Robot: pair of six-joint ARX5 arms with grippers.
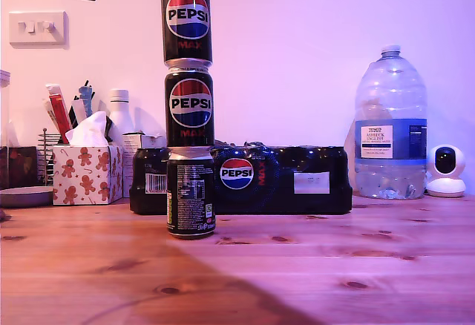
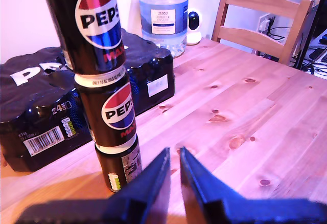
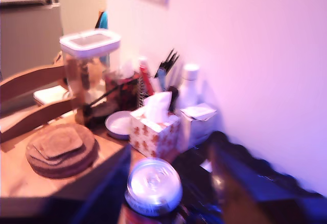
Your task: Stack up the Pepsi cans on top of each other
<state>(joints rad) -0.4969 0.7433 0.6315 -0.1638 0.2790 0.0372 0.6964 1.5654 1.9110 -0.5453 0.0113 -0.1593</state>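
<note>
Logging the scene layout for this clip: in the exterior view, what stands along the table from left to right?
Gingerbread tissue box → stack of three Pepsi cans in front of the black multipack → big water bottle → small white camera.

Three Pepsi cans (image 2: pixel 110 106) stand stacked on a wooden tabletop (image 2: pixel 240 111) before a black multipack (image 2: pixel 41 106); my first pincer (image 2: pixel 174 160), nearly closed and empty, sits just beside them.
</note>
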